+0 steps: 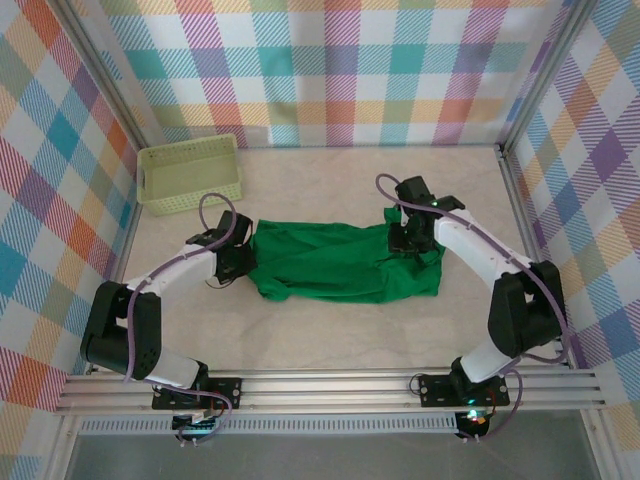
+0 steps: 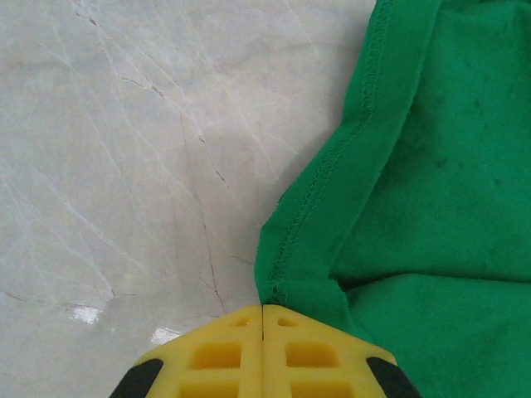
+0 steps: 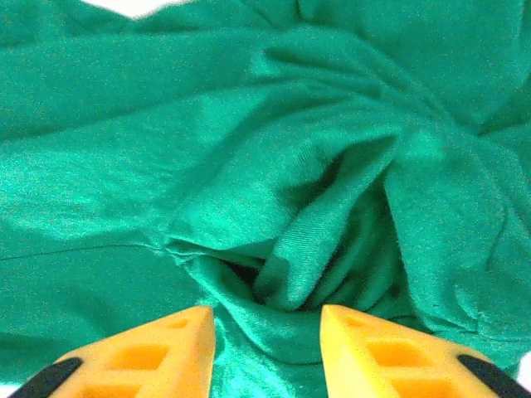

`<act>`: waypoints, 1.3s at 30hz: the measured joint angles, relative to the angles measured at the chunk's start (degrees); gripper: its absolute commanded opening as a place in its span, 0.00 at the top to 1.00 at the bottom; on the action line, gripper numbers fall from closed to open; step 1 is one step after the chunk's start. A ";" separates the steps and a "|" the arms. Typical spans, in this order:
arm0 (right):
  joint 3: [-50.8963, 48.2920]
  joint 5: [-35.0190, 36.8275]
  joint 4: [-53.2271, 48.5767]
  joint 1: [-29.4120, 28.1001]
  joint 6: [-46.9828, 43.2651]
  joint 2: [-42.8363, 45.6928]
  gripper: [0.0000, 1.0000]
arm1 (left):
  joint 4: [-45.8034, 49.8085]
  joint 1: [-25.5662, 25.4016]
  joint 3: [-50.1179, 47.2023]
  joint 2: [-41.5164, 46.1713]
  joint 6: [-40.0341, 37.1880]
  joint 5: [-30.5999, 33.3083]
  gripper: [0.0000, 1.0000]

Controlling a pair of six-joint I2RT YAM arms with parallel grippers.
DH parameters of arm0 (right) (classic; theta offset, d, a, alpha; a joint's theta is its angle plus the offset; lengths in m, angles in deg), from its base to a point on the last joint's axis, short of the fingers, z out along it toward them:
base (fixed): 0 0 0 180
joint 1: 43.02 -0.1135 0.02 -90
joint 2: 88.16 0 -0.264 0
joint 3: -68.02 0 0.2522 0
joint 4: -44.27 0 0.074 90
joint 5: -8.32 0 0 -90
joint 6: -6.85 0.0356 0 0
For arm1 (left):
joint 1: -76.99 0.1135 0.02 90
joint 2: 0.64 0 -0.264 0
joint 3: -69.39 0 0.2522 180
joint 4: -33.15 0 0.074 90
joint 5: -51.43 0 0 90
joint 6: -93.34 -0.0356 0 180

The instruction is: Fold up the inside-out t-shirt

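While the green t-shirt [image 1: 340, 262] lies spread and wrinkled across the middle of the table [image 1: 330, 335], the left gripper [image 2: 263, 313] pinches its hem with jaws pressed together, and the right gripper [image 3: 267, 319] hangs partly open over bunched cloth at the opposite end.

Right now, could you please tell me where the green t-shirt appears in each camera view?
Top external: the t-shirt lies mid-table, between the left gripper and right gripper.
Left wrist: right half, its stitched hem running down to the yellow fingertips.
Right wrist: bunched folds just beyond the parted yellow fingers.
Shared landmark: the pale marbled table.
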 measured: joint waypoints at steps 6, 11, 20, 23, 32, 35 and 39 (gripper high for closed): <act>-1.42 0.26 0.87 0.00 0.20 -4.13 0.78 | 0.13 0.00 -0.07 1.51 0.00 0.02 1.00; -0.42 1.01 1.05 0.00 0.15 -5.40 1.00 | -0.33 0.00 -0.81 2.56 0.00 -0.22 1.00; 0.44 4.39 -2.86 0.22 -0.07 8.00 1.00 | -0.35 0.04 -1.86 7.74 0.00 0.59 1.00; 0.44 4.02 -3.96 1.20 -0.02 14.56 1.00 | -0.33 0.11 -1.86 9.07 0.02 1.22 1.00; 0.35 -2.27 -6.60 9.07 1.18 20.87 1.00 | 0.61 1.22 -1.86 12.02 0.20 4.61 1.00; 0.35 -6.62 -7.08 12.90 1.53 22.16 1.00 | 1.77 1.86 -1.86 12.50 0.28 6.45 1.00; 0.33 -9.38 -7.37 14.62 1.68 22.77 1.00 | 1.79 2.29 -1.86 12.48 0.15 6.47 1.00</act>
